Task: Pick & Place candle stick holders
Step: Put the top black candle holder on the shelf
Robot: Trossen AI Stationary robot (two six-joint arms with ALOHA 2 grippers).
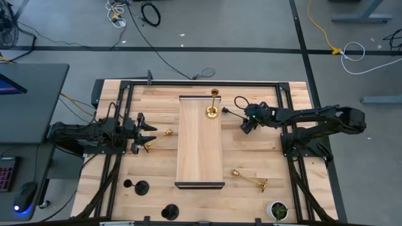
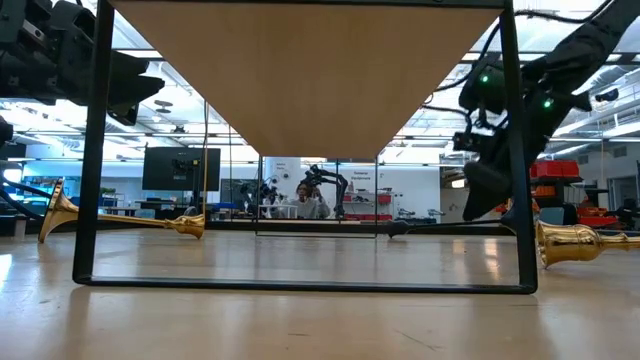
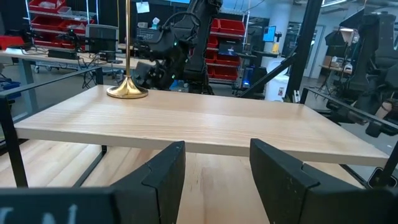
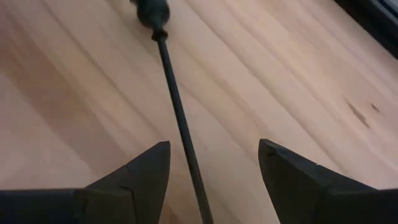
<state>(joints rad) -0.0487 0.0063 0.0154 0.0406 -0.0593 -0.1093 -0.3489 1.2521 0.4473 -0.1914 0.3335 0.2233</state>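
Right gripper (image 1: 246,123) hangs low just right of the raised wooden shelf (image 1: 200,150), fingers spread and empty, straddling the thin stem of a black candlestick (image 4: 177,112) lying flat on the table (image 1: 301,188); stem runs between the fingers without touching either. Left gripper (image 1: 143,132) waits on the left side, also spread wide, nothing held, next to a gold candlestick (image 1: 158,137) lying on its side. One gold candlestick (image 1: 213,112) stands upright on the far end of the shelf; another gold one (image 1: 250,181) lies near right of the shelf. Two or three black ones (image 1: 141,186) sit at the near left edge of the table, count hard to tell. Handling guess: rigid metal, light, polished and round, so the stem will likely roll or slip under a loose pinch; base-heavy, so it will tip when lifted off-centre. Best hold looks like mid-stem, slightly toward the flared base, fingers square across it, squeeze firm. Not fragile, but the gold finish could scuff
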